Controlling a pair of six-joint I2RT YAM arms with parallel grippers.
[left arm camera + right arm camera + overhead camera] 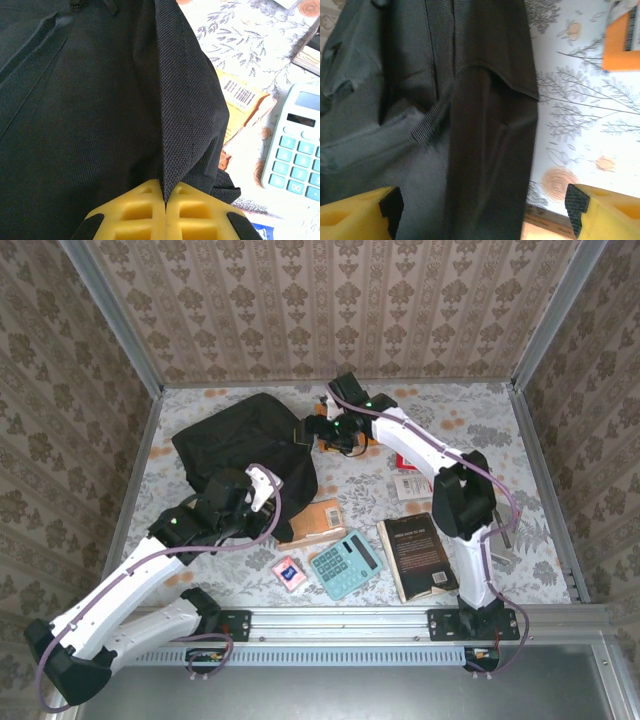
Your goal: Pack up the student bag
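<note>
Clenched tight, my left gripper (165, 194) pinches a raised fold of the large black soft fabric student bag (245, 440), its yellow fingers (135, 212) meeting on the cloth. My right gripper (482, 207) stands released, jaws wide apart, straddling another stretch of the same bag near a ribbed black strap (427, 127) without closing on it. The student bag lies slumped on the far left part of the table (520, 440), reaching toward the far left corner. A white cloth printed with grey branches and orange flowers covers the table. Between the bag and the near edge lie a flat orange-brown paper packet with a barcode (312, 520), tucked partly under the bag's edge, a teal plastic calculator (345, 564) and a small pink card (288, 572); a dark-covered rectangular book (420, 555) sits toward the near right. A silver metal rail (340, 620) runs along the near edge under both arm bases. Beige damask-patterned wallpaper (330, 300) lines three walls, with grey metal posts (120, 330) rising at the far corners.
</note>
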